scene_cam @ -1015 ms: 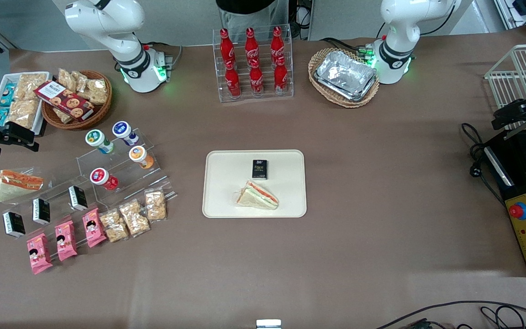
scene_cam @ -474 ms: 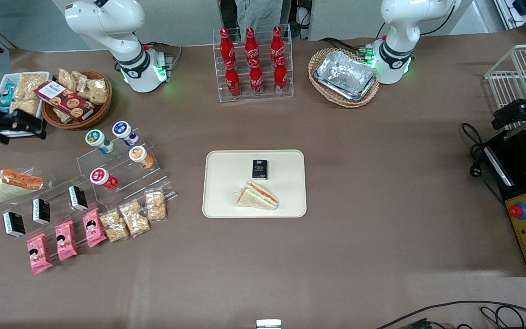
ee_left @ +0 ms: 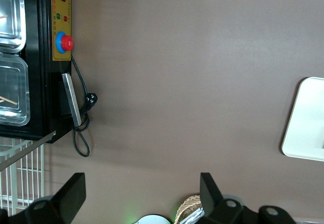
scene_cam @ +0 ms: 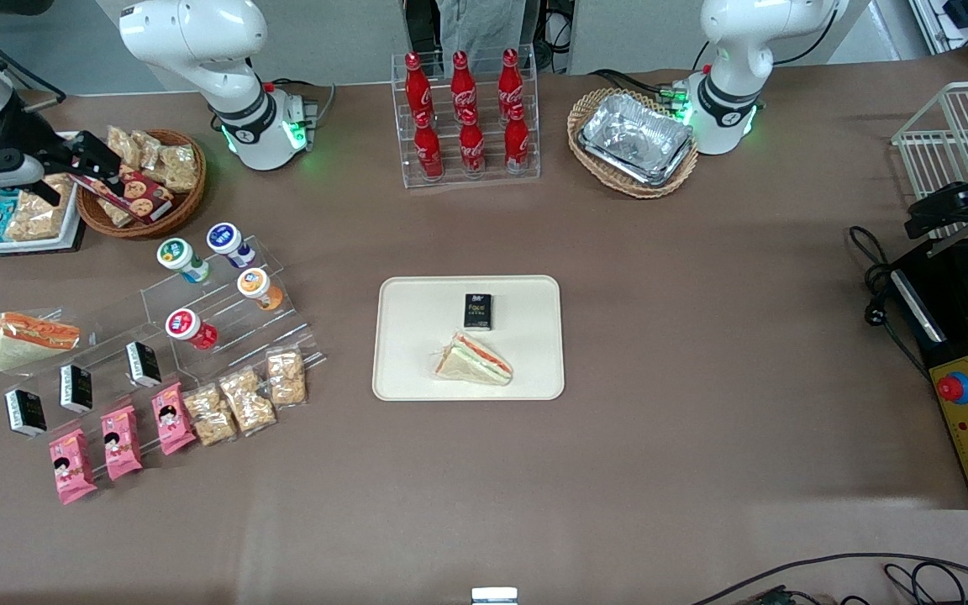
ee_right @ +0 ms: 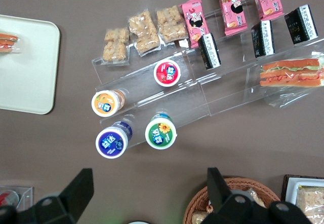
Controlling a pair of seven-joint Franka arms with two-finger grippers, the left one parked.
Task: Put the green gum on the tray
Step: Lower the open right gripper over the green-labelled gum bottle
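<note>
The sandwich (scene_cam: 474, 361) lies on the tray (scene_cam: 400, 336), on the part nearest the front camera, with a small black packet (scene_cam: 477, 310) just farther back on the same tray. Toward the working arm's end of the table stands a clear stepped rack (scene_cam: 223, 307). On it, behind the pink packets, sits the red-lidded bottle (scene_cam: 189, 328), then the orange-lidded bottle (scene_cam: 258, 286), then the green gum (scene_cam: 179, 256) beside the blue-lidded bottle (scene_cam: 226, 240). The green gum (ee_right: 161, 131) stands upright on the rack, well apart from the tray. Farther back, the gripper (scene_cam: 72, 172) hangs above the wicker basket (scene_cam: 190, 197) of snacks, fingers spread apart and holding nothing, clear of the green gum.
</note>
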